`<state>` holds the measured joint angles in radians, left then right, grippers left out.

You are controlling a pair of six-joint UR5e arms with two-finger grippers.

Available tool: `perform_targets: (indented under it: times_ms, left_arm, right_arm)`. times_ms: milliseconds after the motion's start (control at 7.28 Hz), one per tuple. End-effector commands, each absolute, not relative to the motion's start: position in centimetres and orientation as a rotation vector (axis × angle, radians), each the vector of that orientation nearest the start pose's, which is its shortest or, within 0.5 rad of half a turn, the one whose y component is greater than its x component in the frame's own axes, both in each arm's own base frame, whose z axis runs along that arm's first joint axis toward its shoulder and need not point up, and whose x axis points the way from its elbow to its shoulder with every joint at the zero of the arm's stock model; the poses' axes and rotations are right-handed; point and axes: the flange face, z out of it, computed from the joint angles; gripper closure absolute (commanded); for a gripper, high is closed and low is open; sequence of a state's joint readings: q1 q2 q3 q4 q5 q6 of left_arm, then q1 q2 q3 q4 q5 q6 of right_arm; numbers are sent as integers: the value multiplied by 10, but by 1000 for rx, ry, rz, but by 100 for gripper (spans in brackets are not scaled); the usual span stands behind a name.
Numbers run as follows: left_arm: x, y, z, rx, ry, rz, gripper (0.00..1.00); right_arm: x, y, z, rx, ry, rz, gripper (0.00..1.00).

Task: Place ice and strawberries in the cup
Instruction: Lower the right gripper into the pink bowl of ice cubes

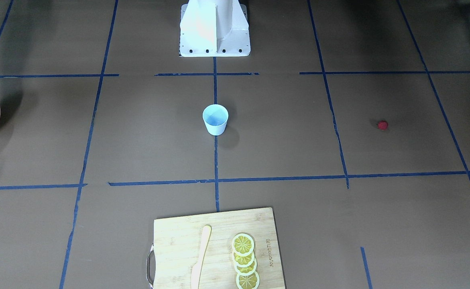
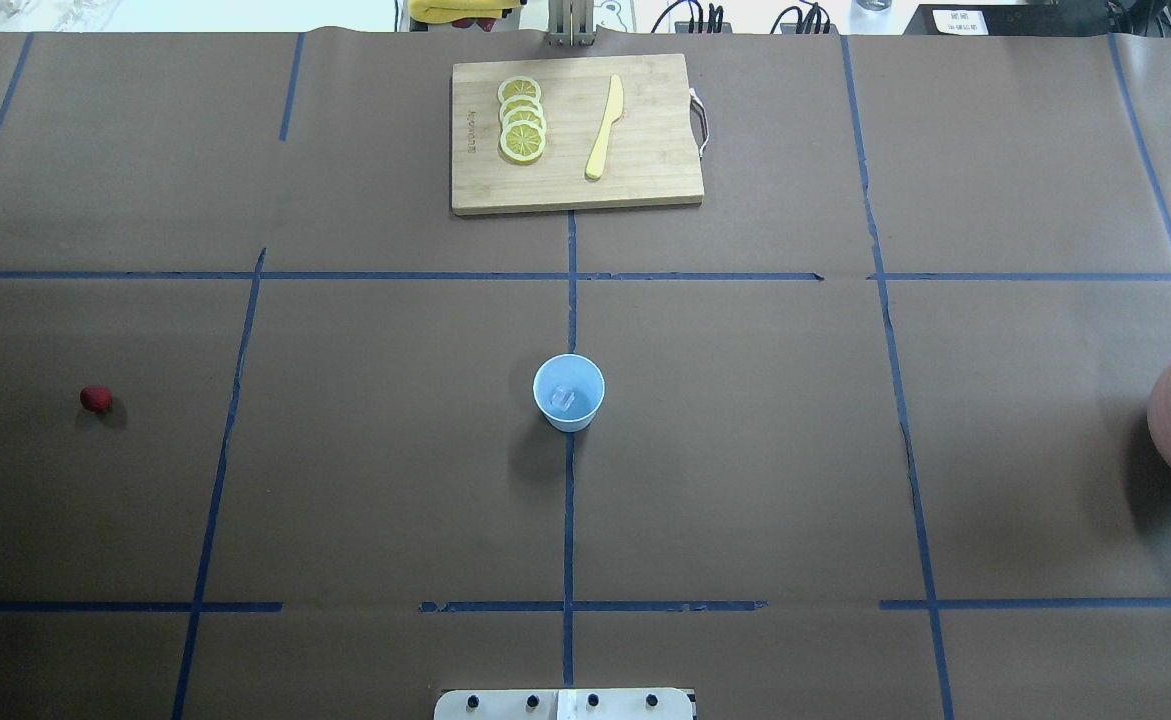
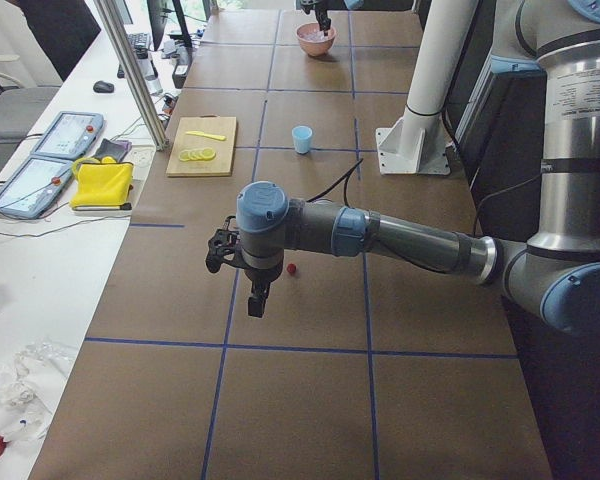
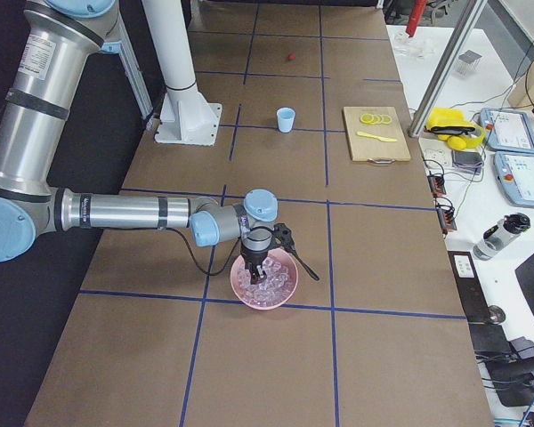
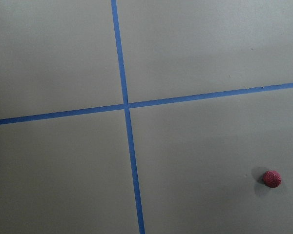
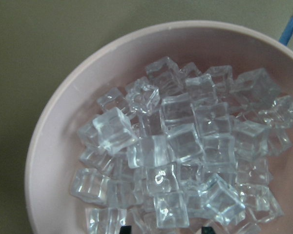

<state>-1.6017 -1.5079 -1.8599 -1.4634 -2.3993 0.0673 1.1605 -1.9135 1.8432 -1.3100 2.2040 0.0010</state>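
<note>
Brown taped tabletop carries the cup at the overhead view's centre, one ice cube inside; the strawberry lies far at mid-left. Fetching ice seems in hand: the right hand, tips apart, hangs over the pink bowl of ice and must descend onto one cube. Whether the left hand is apart or together, I cannot tell.

Overhead and front views, opposed, share cup
</note>
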Motion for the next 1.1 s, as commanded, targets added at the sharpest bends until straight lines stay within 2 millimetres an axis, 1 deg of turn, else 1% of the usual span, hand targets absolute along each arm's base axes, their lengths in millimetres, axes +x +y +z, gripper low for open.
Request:
perform_targets:
  times_ms: [0, 962]
  left_arm:
    - [-74, -460, 554, 151, 821, 82, 0]
    - [-74, -460, 551, 154, 821, 77, 0]
  right_arm:
    - [-77, -360, 654, 43, -660, -455, 45]
    - [-83, -362, 653, 41, -662, -468, 47]
